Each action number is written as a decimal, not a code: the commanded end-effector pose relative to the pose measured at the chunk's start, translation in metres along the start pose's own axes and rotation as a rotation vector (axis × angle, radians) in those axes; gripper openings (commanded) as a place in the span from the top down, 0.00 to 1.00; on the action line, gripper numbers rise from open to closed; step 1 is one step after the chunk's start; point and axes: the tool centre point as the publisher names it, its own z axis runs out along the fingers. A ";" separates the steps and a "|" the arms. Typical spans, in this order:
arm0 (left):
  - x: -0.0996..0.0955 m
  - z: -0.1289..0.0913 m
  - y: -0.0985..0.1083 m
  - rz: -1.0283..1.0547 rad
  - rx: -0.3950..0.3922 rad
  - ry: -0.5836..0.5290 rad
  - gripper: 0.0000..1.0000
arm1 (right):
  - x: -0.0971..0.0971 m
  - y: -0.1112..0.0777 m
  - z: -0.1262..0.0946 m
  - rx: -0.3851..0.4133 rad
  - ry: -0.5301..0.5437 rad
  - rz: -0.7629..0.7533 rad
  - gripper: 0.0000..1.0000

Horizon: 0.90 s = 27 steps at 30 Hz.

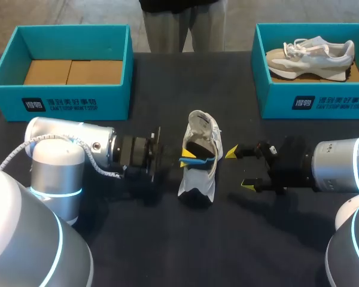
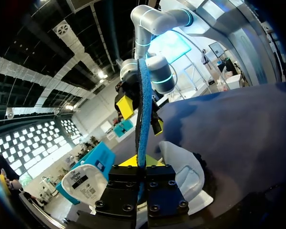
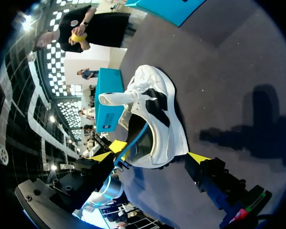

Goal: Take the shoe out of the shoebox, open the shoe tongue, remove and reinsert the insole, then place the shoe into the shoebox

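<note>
Pinched edge-on in my left gripper (image 2: 139, 162), the blue insole (image 2: 143, 109) reaches into the mouth of the shoe (image 1: 197, 179) (sliding it needs that thin grip). My right gripper (image 1: 239, 169) hangs open beside, ready to steady.

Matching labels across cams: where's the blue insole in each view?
Head view: insole at table centre, in the white shoe opening, pinched by the left gripper.
Left wrist view: insole edge-on, running straight ahead from between its own fingers.
Right wrist view: insole curving out of the shoe's opening.
Shared landmark: the white shoe, beside or around the insole in all three.
</note>
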 end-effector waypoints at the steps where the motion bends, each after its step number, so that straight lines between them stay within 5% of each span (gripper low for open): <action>1: -0.006 0.007 0.007 0.004 -0.013 0.008 1.00 | 0.001 -0.001 0.000 -0.003 -0.004 0.001 0.00; 15: -0.007 0.008 0.023 0.011 -0.083 0.035 1.00 | 0.001 -0.001 0.000 -0.003 -0.004 0.001 0.00; 16: -0.008 0.008 0.021 0.008 -0.077 0.028 0.96 | 0.001 -0.001 0.000 -0.003 -0.004 0.001 0.00; 17: -0.008 0.007 0.018 0.007 -0.071 0.023 0.61 | 0.001 -0.001 0.000 -0.003 -0.004 0.001 0.00; 18: -0.008 0.007 0.015 0.010 -0.070 0.022 0.54 | 0.001 -0.001 0.000 -0.003 -0.004 0.001 0.00; 22: -0.007 0.004 0.005 0.020 -0.051 0.015 0.56 | 0.001 -0.001 0.000 -0.003 -0.004 0.001 0.00; 27: -0.006 0.001 -0.003 0.027 -0.040 0.011 0.80 | 0.001 -0.001 0.000 -0.003 -0.004 0.001 0.00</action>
